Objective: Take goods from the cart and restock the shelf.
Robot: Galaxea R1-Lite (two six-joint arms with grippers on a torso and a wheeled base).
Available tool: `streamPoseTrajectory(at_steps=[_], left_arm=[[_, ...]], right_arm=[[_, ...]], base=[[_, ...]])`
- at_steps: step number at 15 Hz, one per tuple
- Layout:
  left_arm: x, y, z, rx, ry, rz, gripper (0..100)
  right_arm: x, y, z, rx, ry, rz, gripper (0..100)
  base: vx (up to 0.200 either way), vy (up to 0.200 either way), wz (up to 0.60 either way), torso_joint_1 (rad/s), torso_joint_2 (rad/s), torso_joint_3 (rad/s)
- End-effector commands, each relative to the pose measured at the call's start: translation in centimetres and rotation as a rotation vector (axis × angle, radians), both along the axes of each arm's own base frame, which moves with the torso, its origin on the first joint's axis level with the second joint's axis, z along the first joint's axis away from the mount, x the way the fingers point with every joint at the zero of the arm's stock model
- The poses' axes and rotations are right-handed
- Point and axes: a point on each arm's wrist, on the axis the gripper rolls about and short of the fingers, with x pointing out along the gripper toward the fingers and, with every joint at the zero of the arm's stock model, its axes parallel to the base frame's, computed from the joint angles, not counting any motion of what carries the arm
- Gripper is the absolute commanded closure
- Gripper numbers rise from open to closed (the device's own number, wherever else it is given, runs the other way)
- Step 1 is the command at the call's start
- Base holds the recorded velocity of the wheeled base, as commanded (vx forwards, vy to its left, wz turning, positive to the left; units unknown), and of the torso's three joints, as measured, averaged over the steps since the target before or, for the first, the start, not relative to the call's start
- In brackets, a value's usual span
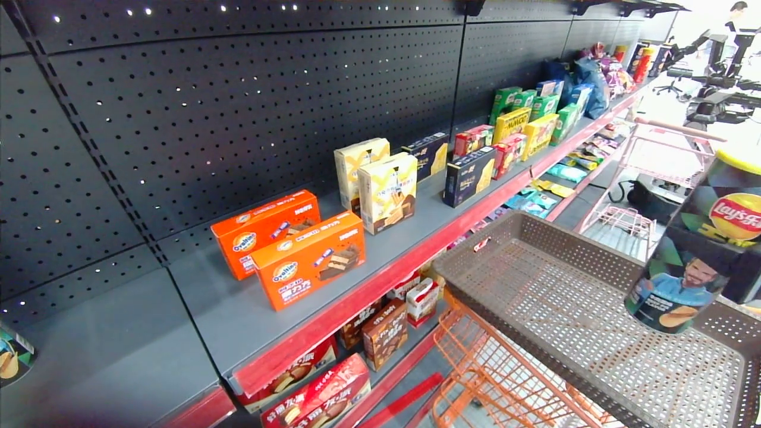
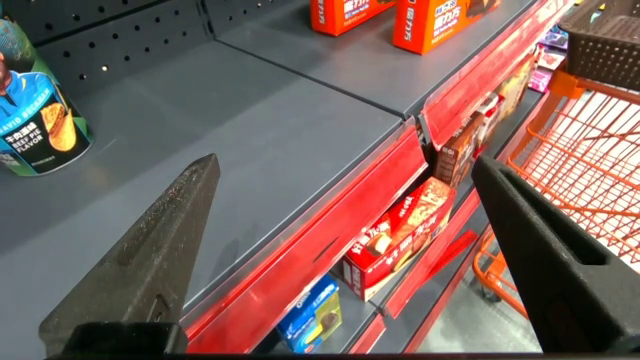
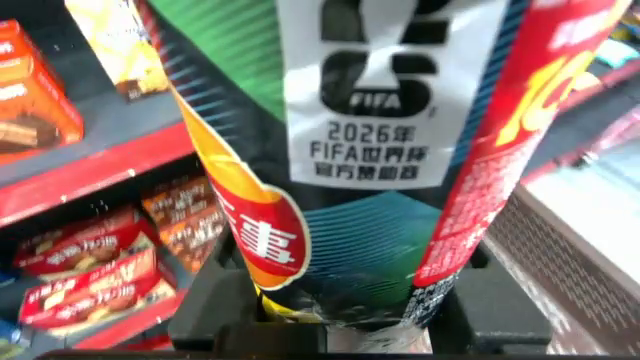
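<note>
Right gripper (image 3: 345, 318): clamped on 1 chip can (image 3: 380, 150), dark fingers pressed against its lower sides. Can (image 1: 695, 249) sits tilted, yellow lid up, over the right side of the brown basket (image 1: 535, 279) on the orange cart (image 1: 475, 368). Whether its base touches the basket floor: cannot tell.

Left gripper (image 2: 345, 165): spread wide, 2 fingers (image 2: 150, 260) well apart, nothing between them. It hangs over the front edge of the grey shelf (image 2: 250, 110), touching nothing.

A second chip can (image 2: 35, 100) stands upright on that shelf near the pegboard. 2 orange boxes (image 1: 309, 258) stand further along the same shelf.
</note>
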Motion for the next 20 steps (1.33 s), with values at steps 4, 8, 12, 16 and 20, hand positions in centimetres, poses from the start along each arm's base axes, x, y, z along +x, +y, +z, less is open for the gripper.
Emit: streamPoseTrajectory(at_steps=[4, 8, 12, 16, 20], left_arm=[[0.00, 0.00, 0.00, 0.000, -0.001, -0.001, 0], [0.00, 0.00, 0.00, 0.000, -0.001, 0.000, 0], [0.00, 0.00, 0.00, 0.000, -0.001, 0.000, 0], [0.00, 0.00, 0.00, 0.000, -0.001, -0.001, 0], [0.00, 0.00, 0.00, 0.000, -0.001, 0.000, 0]], right_arm=[[-3.51, -0.20, 0.93, -0.029, -0.091, -0.113, 100], [-3.80, -0.04, 0.46, -0.029, -0.080, -0.098, 100], [-3.79, 0.27, 0.26, -0.029, -0.070, -0.073, 100], [-3.61, 0.60, 0.24, -0.029, -0.064, -0.051, 100], [-3.55, 0.66, 0.10, -0.030, -0.057, -0.047, 100]], base=[[0.000, 0.000, 0.00, 0.000, 0.00, 0.000], [0.000, 0.000, 0.15, 0.001, 0.00, 0.002], [0.000, 0.000, 0.60, 0.006, 0.00, 0.005], [0.000, 0.000, 0.60, 0.002, 0.00, 0.001], [0.000, 0.000, 0.60, 0.005, 0.00, 0.001]])
